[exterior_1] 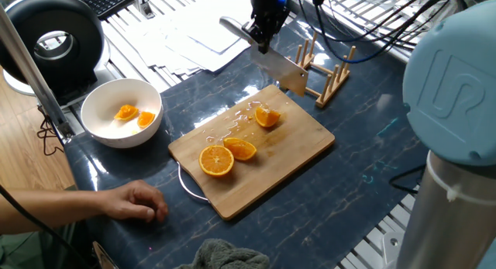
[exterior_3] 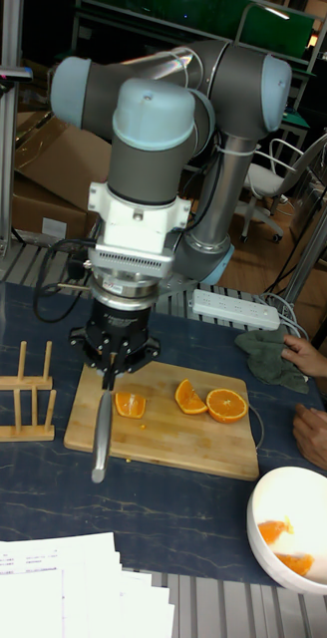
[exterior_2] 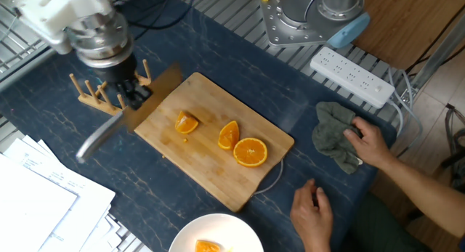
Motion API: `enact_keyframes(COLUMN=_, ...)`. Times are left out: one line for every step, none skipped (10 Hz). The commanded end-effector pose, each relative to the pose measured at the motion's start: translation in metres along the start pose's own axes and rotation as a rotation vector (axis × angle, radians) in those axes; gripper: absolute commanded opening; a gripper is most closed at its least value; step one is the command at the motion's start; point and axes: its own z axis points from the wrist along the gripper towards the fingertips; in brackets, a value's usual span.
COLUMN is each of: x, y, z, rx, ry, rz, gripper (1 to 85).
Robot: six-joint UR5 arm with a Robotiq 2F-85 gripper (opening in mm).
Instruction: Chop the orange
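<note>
Three orange pieces lie cut side up on the wooden cutting board (exterior_1: 294,156): a round half (exterior_1: 217,160), a wedge (exterior_1: 242,149) beside it, and a smaller wedge (exterior_1: 267,115) toward the far end. The same pieces appear in the other fixed view as the half (exterior_2: 251,152), the wedge (exterior_2: 229,133) and the small wedge (exterior_2: 187,123). My gripper (exterior_1: 263,36) (exterior_2: 131,94) (exterior_3: 111,375) is shut on a knife (exterior_2: 98,136), above the board's edge near the small wedge. The blade (exterior_1: 283,71) slants over that edge.
A wooden peg rack (exterior_1: 329,75) (exterior_2: 102,92) stands just behind the knife. A white bowl (exterior_1: 105,125) with orange pieces sits left of the board. A person's hands (exterior_2: 312,205) and a grey cloth (exterior_2: 333,139) are at the near side. Papers (exterior_2: 36,201) lie beyond the mat.
</note>
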Motion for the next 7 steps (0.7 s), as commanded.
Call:
enact_keyframes(x=0.040, y=0.036, z=-0.004, rx=-0.059, ry=0.026, rz=0.044, gripper=1.3)
enact_keyframes(x=0.046, y=0.039, z=-0.004, rx=-0.058, ry=0.027, rz=0.042, gripper=1.3)
enact_keyframes(x=0.055, y=0.048, z=-0.003, rx=-0.076, ry=0.037, rz=0.037, gripper=1.3)
enact_keyframes(x=0.058, y=0.053, z=0.002, rx=-0.079, ry=0.024, rz=0.033, gripper=1.3)
enact_keyframes(x=0.058, y=0.053, z=0.008, rx=-0.075, ry=0.012, rz=0.024, gripper=1.3)
enact_keyframes(x=0.058, y=0.047, z=0.015, rx=-0.054, ry=0.003, rz=0.006, gripper=1.3)
enact_keyframes(x=0.056, y=0.043, z=0.022, rx=-0.051, ry=-0.009, rz=-0.012, gripper=1.3)
